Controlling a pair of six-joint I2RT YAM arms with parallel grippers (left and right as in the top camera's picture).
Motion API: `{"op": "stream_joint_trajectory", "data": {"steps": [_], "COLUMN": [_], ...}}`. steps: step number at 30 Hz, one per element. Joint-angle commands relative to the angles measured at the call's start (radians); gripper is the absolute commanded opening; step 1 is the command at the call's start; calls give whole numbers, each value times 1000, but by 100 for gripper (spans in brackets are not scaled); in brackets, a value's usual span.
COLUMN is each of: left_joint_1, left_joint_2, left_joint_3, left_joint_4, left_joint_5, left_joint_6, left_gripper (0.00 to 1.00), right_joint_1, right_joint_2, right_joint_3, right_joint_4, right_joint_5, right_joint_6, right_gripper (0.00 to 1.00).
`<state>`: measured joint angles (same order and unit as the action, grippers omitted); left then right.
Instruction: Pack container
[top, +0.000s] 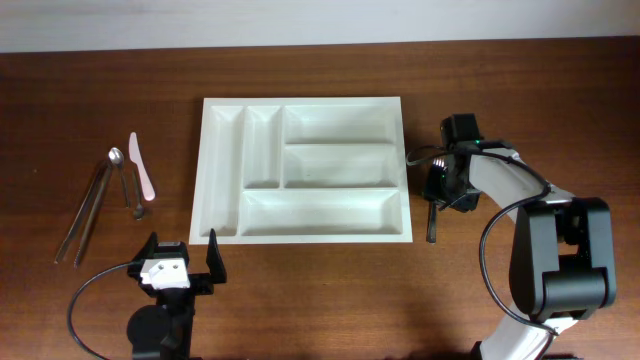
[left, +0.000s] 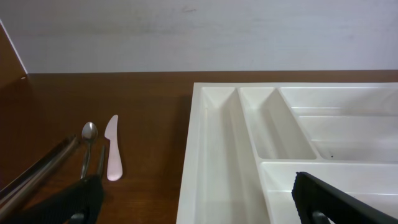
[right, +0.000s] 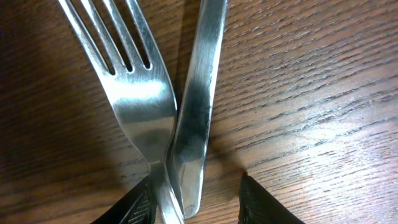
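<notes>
The container, a white tray with five compartments, lies at the table's middle and holds nothing; its left part fills the right half of the left wrist view. My right gripper is just right of the tray, low over the wood. In the right wrist view a steel fork and a second steel utensil cross between its fingers. The right gripper is open: one finger touches the fork's neck, while bare wood shows before the other. A dark handle sticks out below it. My left gripper is open and empty at the tray's front left corner.
Left of the tray lie a pink plastic knife, a spoon, a small utensil and long metal tongs. The knife and spoon also show in the left wrist view. A pale wall runs behind the table.
</notes>
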<state>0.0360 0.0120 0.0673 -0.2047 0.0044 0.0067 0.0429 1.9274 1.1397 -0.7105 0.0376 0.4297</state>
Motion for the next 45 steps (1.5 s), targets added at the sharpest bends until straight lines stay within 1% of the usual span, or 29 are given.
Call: {"op": "stream_joint_trajectory", "data": {"steps": [1, 9, 12, 15, 22, 32, 34, 37, 45], "left_joint_1": [6, 6, 6, 6, 6, 6, 6, 6, 6], "left_joint_2": [-6, -6, -6, -6, -6, -6, -6, -6, -6], "left_joint_3": [-6, -6, -6, -6, -6, -6, -6, -6, -6], "left_joint_4": [2, 2, 2, 2, 3, 2, 2, 3, 2], "left_joint_5": [8, 8, 8, 8, 8, 8, 8, 8, 8], "left_joint_6": [8, 8, 8, 8, 8, 8, 8, 8, 8], "left_gripper": [99, 99, 99, 99, 99, 99, 99, 99, 99], "right_joint_1": [-22, 8, 52, 126, 215, 217, 217, 217, 179], "right_joint_2": [254, 254, 254, 254, 254, 254, 254, 254, 254], "right_joint_3": [-188, -188, -188, -188, -188, -188, -188, -188, -188], "right_joint_4": [-50, -60, -64, -63, -60, -48, -43, -32, -18], "right_joint_5": [23, -69, -73, -84, -87, -87, -86, -82, -79], "right_joint_6": [32, 32, 32, 33, 58, 70, 70, 70, 70], "right_gripper": [44, 44, 44, 44, 44, 44, 41, 34, 30]}}
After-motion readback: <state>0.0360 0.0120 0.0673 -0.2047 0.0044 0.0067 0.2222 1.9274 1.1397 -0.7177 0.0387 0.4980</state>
